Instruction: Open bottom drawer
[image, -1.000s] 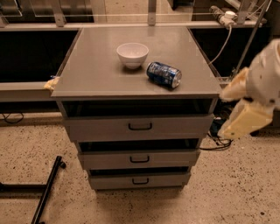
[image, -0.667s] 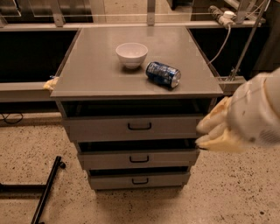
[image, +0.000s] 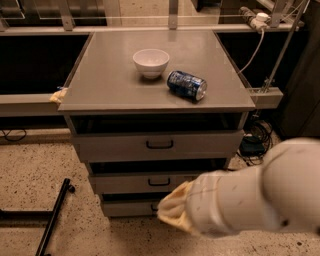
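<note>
The bottom drawer (image: 125, 208) is the lowest and narrowest grey front of the cabinet, just above the floor. Only its left part shows. My gripper (image: 169, 211), wrapped in a cream cover, sits right in front of the drawer's centre and hides most of its small black handle. My thick white arm (image: 260, 202) comes in from the lower right and covers the drawer's right half. The middle drawer (image: 145, 183) and the top drawer (image: 160, 145) stand above it, each with a black loop handle.
A white bowl (image: 151, 62) and a blue can (image: 186, 85) lying on its side rest on the grey cabinet top (image: 105, 87). A black pole (image: 54, 217) lies on the speckled floor at the left. Cables and a metal stand (image: 257, 132) are at the right.
My arm has swung from the cabinet's right side down and left. The gripper has dropped from the level of the upper drawers to the bottom drawer's centre.
</note>
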